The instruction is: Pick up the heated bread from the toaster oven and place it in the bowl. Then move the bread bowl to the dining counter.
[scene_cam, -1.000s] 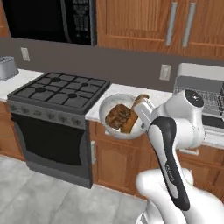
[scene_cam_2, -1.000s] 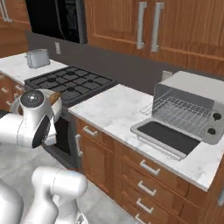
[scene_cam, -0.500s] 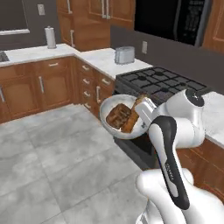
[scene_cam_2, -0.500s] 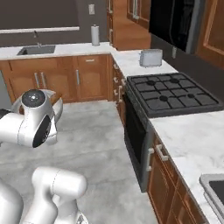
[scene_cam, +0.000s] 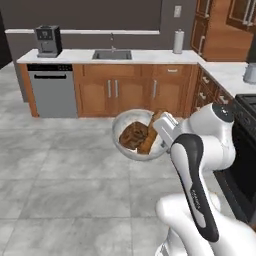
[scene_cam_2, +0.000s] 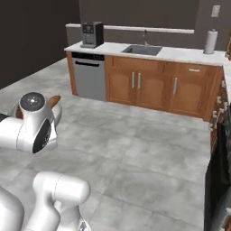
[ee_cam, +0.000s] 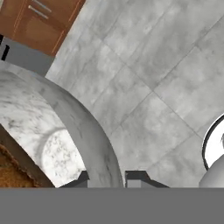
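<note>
At the centre of the left base view, the wide round whitish-grey bowl with a speckled stone-like inside (scene_cam: pixel 131 137) hangs in the air above the grey tiled floor (scene_cam: pixel 60 175), carried by the white arm's two-finger gripper (scene_cam: pixel 164 126). The hand view shows the gripper's dark fingertips (ee_cam: pixel 136 177) clamped on either side of the bowl's rim at the bottom of the frame. The chunky dark-brown heated bread (scene_cam: pixel 133 135) lies inside the bowl, just beside a longer light-brown stick of bread (scene_cam: pixel 150 134) leaning against the wall on the gripper's side.

I'm in a home kitchen: along the top of the frame run wood cabinets (scene_cam: pixel 117 92), a sink (scene_cam: pixel 112 54), a dishwasher (scene_cam: pixel 52 90), a coffee machine (scene_cam: pixel 48 41) and a paper-towel roll (scene_cam: pixel 178 41), above grey floor tiles (scene_cam: pixel 60 180).
</note>
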Motion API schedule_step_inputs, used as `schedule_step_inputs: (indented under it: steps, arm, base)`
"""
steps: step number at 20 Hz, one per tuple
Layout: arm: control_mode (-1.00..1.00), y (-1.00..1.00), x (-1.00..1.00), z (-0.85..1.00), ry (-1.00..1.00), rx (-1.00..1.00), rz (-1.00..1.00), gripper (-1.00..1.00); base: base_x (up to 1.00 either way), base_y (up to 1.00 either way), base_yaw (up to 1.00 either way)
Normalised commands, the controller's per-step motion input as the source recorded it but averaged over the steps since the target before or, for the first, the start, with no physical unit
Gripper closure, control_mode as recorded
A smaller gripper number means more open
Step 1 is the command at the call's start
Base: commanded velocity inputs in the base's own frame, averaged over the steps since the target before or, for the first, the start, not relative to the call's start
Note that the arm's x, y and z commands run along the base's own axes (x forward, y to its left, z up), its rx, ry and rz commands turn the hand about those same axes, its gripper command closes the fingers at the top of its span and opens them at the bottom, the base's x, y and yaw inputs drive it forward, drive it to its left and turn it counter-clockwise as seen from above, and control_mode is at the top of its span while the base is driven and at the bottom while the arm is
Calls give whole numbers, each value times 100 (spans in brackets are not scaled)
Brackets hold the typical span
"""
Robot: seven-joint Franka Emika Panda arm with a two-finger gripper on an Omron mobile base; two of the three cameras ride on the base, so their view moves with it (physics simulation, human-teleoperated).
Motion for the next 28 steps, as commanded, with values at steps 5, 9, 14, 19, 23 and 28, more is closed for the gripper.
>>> schedule_step_inputs:
  steps: [5, 9, 14, 19, 23, 28]
  arm:
    - [100, 0, 0, 0, 0, 0, 0, 100]
    - [100, 0, 0, 0, 0, 0, 0, 100]
    - [100, 0, 0, 0, 0, 0, 0, 100]
    - [100, 0, 0, 0, 0, 0, 0, 100]
    - [100, 0, 0, 0, 0, 0, 0, 100]
    - [100, 0, 0, 0, 0, 0, 0, 100]
  base:
    - [100, 79, 36]
    - [100, 97, 25]
    - [100, 100, 9]
    - [100, 100, -1]
    - [100, 100, -17]
    - [100, 100, -33]
